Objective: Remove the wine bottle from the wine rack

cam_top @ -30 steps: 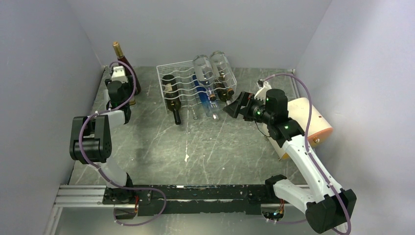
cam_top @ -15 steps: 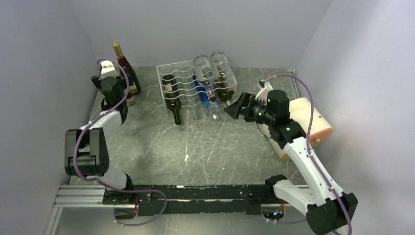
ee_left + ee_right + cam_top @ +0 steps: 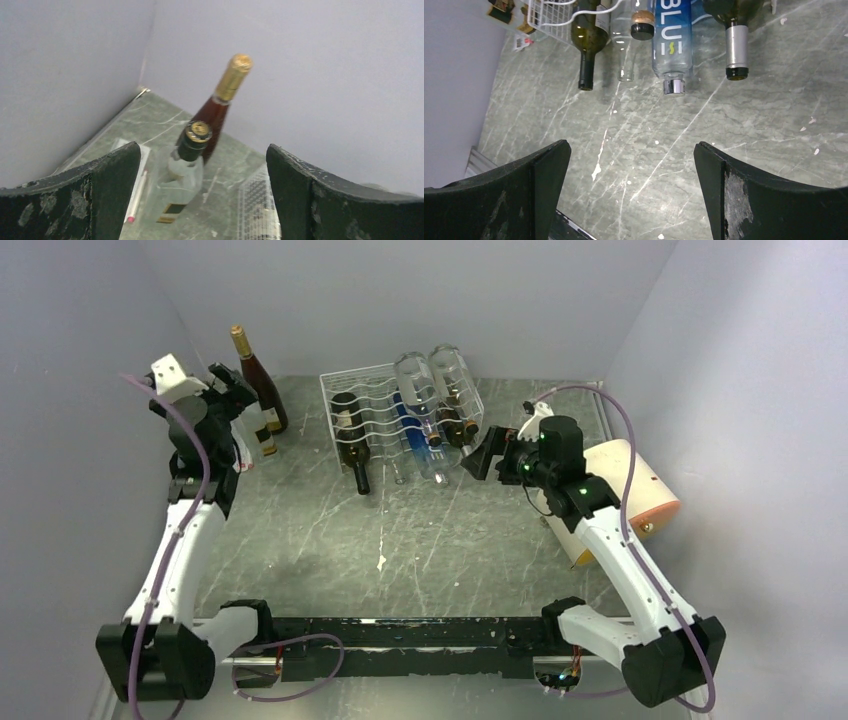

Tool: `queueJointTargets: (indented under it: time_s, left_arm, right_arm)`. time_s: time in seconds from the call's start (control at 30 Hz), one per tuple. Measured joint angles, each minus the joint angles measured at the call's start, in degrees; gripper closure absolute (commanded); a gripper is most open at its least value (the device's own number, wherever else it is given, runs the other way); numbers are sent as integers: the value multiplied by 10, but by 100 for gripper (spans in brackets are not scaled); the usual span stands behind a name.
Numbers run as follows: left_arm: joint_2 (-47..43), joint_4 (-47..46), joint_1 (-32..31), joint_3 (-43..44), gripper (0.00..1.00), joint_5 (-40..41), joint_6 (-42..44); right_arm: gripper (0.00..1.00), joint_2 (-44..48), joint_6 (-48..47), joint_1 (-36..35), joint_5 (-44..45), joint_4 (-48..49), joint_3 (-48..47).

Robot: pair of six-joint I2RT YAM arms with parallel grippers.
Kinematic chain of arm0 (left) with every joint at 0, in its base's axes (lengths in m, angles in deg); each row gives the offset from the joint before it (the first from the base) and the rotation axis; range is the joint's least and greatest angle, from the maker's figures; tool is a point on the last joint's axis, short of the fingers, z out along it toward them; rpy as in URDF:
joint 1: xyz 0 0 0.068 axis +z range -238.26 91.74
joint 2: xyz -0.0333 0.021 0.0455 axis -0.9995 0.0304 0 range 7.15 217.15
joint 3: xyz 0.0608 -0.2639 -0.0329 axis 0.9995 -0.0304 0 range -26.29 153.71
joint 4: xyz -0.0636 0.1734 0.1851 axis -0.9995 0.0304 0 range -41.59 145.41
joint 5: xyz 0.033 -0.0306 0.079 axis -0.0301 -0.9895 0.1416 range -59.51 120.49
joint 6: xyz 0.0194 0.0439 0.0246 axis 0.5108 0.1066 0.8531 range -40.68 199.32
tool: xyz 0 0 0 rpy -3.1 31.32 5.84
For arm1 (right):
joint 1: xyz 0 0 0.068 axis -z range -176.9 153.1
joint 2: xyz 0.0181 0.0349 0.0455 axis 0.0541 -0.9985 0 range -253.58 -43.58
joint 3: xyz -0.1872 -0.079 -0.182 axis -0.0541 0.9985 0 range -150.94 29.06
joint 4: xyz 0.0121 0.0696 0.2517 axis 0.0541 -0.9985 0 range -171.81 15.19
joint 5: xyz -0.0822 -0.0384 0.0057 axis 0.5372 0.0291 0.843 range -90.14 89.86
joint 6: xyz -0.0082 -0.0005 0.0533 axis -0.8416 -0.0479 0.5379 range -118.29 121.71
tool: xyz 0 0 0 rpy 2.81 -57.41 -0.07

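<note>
The left arm has lifted away from the two upright bottles in the back-left corner, a tall red-brown bottle with gold foil [image 3: 220, 105] and a squat clear bottle with a dark cap [image 3: 184, 170]. It now stretches high, and the left claw [image 3: 228, 382] is spread wide and empty, so that placement looks finished. A dark green glass wine bottle [image 3: 352, 445] lies in the white wire wine rack [image 3: 360, 390], its neck over the grey marble tabletop [image 3: 400, 530]. The right claw [image 3: 478, 456], also released, has barely shifted and hovers by the rack's right front.

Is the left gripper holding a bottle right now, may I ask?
No; the left gripper is open, the clear bottle and the red bottle standing beyond it.
</note>
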Motion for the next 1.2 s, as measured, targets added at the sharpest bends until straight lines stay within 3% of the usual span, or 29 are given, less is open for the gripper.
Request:
queueJointTargets:
  time_s: [0.33,0.6,0.87,1.2]
  left_arm:
    - [-69,8,-68,12,5,-160,73]
    - [-77,7,-170,11,7,-208,118]
    - [-76,8,-201,11,8,-235,134]
    - [-76,8,-202,11,8,-250,140]
  right_arm:
    - [0,-94,12,-7,-11,34,-26]
    - [1,-233,-3,-62,44,89,-116]
    - [22,-381,-52,-91,104,106,-231]
    - [36,-472,-86,-91,124,103,-291]
